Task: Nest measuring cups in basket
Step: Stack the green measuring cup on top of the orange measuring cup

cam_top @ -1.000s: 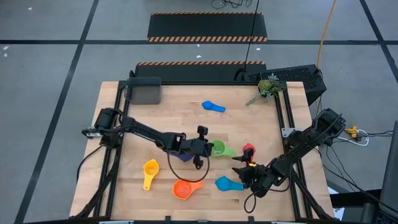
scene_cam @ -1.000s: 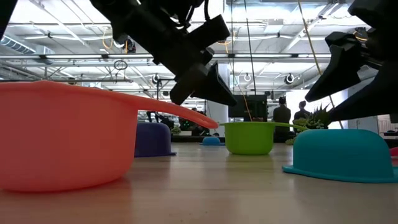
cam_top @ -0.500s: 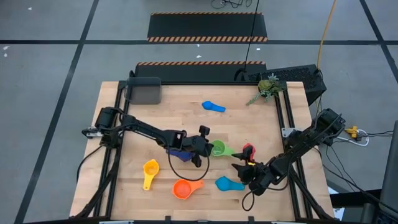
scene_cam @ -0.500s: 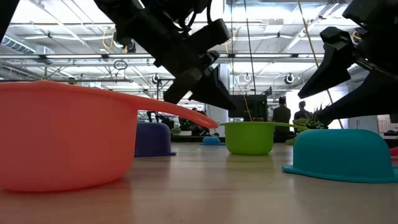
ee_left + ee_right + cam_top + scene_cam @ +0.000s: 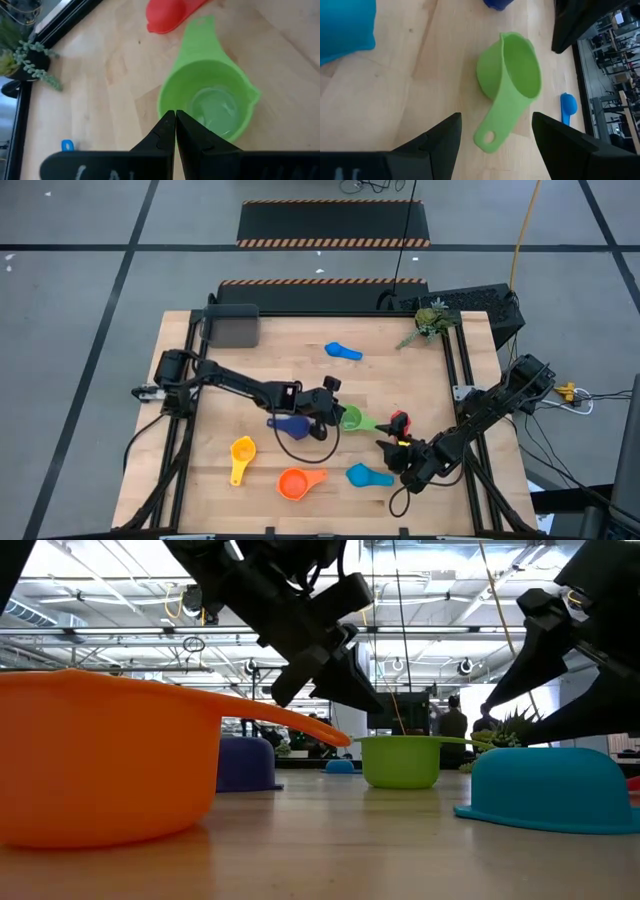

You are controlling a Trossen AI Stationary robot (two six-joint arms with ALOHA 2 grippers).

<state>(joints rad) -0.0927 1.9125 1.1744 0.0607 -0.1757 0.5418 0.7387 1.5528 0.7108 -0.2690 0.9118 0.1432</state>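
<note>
Wooden tabletop (image 5: 260, 370) carries everything, with the grey basket (image 5: 232, 326) empty at the far left corner, well apart from the cups. The left gripper (image 5: 175, 131) hovers just above the green cup (image 5: 352, 418), fingers pressed together and holding nothing. The right gripper (image 5: 495, 145) waits near the green cup's handle, jaws wide apart and empty.

Risks, as I judge them: with both grippers crowding one cup, the arms could knock each other; closed fingers coming down could nudge the cup or tip it; the long carry to the basket invites a drop.

Count: one basket; seven cups — green, yellow (image 5: 242, 451), orange (image 5: 294, 483), red (image 5: 400, 420), dark blue (image 5: 291, 425), and two light blue (image 5: 343, 351) (image 5: 364, 475).
</note>
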